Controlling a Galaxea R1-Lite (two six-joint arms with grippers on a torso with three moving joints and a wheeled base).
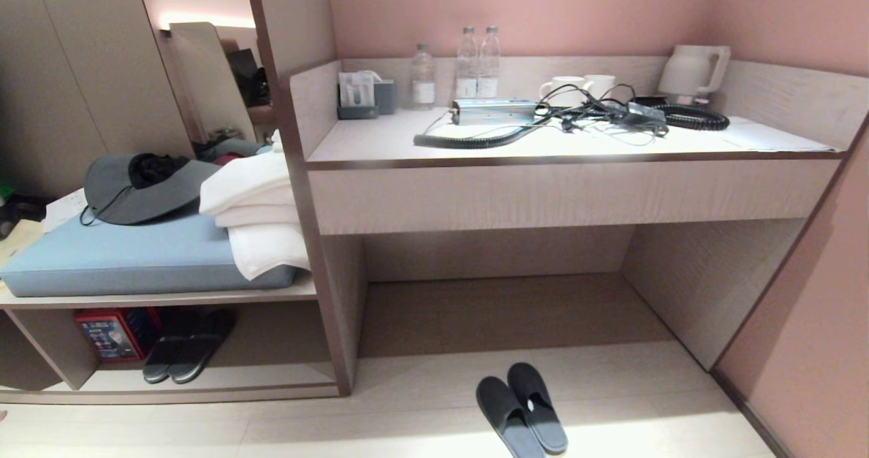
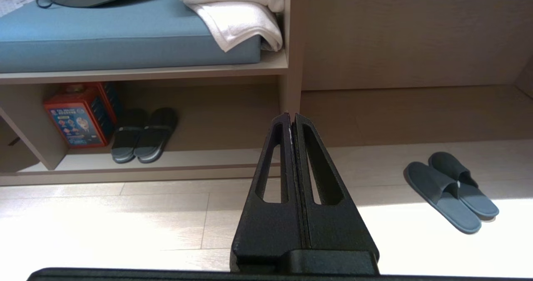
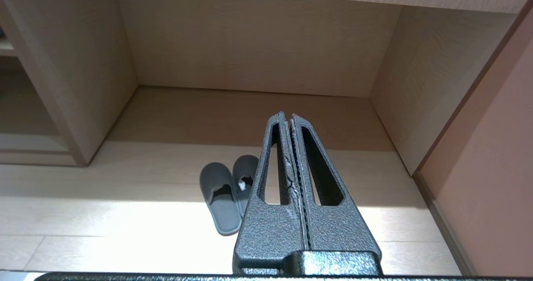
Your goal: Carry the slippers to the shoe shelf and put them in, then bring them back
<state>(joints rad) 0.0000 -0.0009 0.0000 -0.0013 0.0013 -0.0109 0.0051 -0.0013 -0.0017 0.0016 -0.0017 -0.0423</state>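
The slippers [image 1: 536, 404], a thin dark grey pair, lie side by side on the pale floor in front of the recess under the desk. They also show in the left wrist view [image 2: 452, 191] and the right wrist view [image 3: 220, 202]. The shoe shelf [image 1: 271, 376] is the low beige cubby at the left under the cushioned bench, seen too from the left wrist [image 2: 208, 158]. My left gripper [image 2: 291, 116] is shut and empty, hanging above the floor well short of the slippers. My right gripper [image 3: 288, 115] is likewise shut and empty. Neither arm appears in the head view.
Inside the cubby stand a chunkier dark pair [image 1: 187, 349] and a red box [image 1: 112, 332]. The blue cushion [image 1: 122, 254] carries a grey hat and folded white towels [image 1: 254, 207]. Bottles, mugs, cables and a kettle [image 1: 692, 71] sit on the desk. A pink wall [image 1: 815, 349] closes the right.
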